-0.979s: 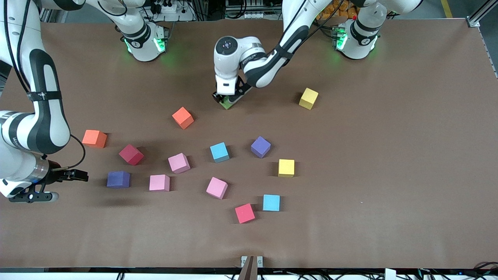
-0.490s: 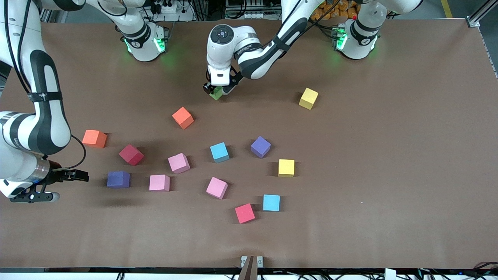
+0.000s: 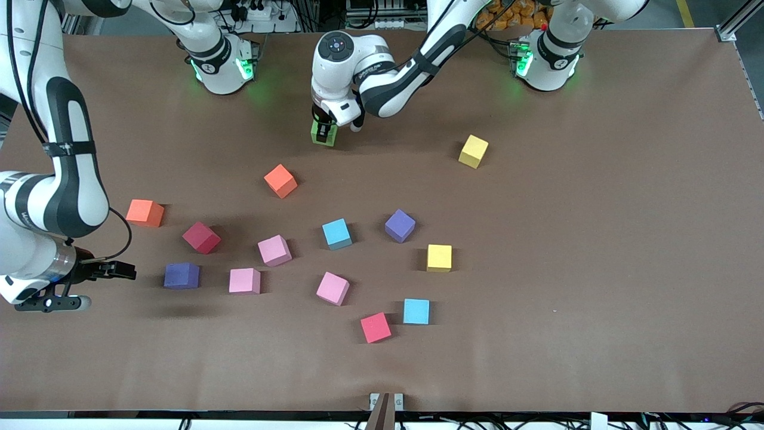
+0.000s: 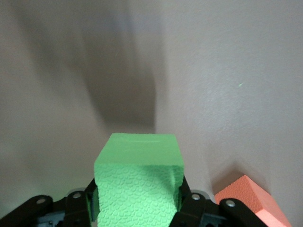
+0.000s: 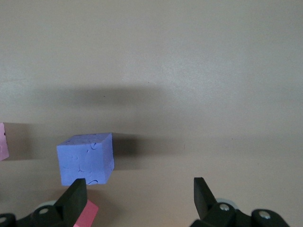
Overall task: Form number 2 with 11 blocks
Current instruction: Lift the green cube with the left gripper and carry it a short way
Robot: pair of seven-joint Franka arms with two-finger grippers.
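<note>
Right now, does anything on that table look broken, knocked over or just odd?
Nothing stands out. The blocks lie loose and turned at different angles on the table, none stacked or damaged. The left gripper holds a green block above the table, and the right gripper waits open beside a dark purple block.

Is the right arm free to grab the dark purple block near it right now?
Probably yes. The right gripper is open and holds nothing, the purple block sits just beside it, and nothing lies between them.
</note>
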